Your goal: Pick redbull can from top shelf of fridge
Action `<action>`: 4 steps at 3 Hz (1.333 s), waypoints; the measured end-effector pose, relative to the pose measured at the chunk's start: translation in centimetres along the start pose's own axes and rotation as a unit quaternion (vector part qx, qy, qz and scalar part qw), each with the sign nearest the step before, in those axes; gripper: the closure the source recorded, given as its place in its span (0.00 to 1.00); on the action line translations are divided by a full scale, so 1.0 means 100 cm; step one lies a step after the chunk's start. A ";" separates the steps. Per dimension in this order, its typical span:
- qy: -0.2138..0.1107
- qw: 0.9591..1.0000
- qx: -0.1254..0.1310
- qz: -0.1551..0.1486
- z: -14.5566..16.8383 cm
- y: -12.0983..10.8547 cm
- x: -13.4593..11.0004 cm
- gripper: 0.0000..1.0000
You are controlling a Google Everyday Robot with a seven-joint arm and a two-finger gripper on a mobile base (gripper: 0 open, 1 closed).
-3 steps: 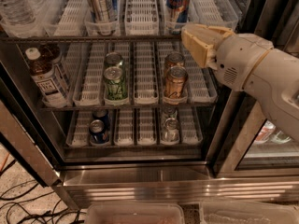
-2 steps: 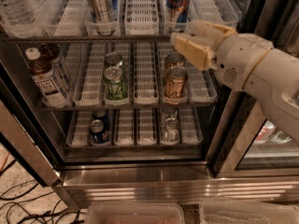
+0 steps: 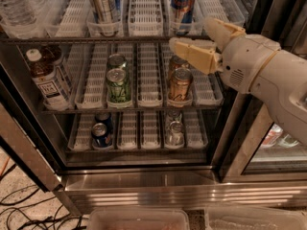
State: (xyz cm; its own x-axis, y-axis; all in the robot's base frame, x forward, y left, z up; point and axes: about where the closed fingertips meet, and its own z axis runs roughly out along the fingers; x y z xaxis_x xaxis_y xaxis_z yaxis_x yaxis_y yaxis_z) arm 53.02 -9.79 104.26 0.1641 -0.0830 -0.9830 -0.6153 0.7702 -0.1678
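Observation:
The redbull can [image 3: 183,3], dark blue with silver, stands at the front of a lane on the top shelf [image 3: 144,14] of the fridge [image 3: 144,181]; its top is cut off by the frame edge. My gripper [image 3: 191,33] is open and empty, its cream fingers [image 3: 194,54] spread just below and to the right of the can, in front of the shelf's edge. A mostly silver slim can [image 3: 102,3] stands two lanes to the left.
The middle shelf holds a green can [image 3: 118,84], a copper can [image 3: 180,84] and a labelled bottle [image 3: 48,80]. The lower shelf holds a blue can [image 3: 100,134] and a silver can [image 3: 175,132]. A water bottle [image 3: 14,8] stands top left. Cables [image 3: 19,200] lie on the floor.
My gripper has stayed in place and its fingers have spread apart. The cans have not moved.

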 end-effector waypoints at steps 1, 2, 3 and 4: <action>0.000 1.000 -0.002 -0.001 0.003 0.002 -0.002 0.38; -0.007 1.000 0.006 0.004 0.010 -0.005 -0.006 0.39; -0.014 1.000 0.020 0.007 0.022 -0.017 -0.008 0.41; -0.016 0.999 0.036 0.004 0.032 -0.028 -0.006 0.40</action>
State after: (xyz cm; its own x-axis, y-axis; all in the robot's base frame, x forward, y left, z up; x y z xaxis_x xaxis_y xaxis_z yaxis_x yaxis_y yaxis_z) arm 57.08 -9.85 105.59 0.1841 -0.0576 -0.9812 -0.5598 0.8144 -0.1528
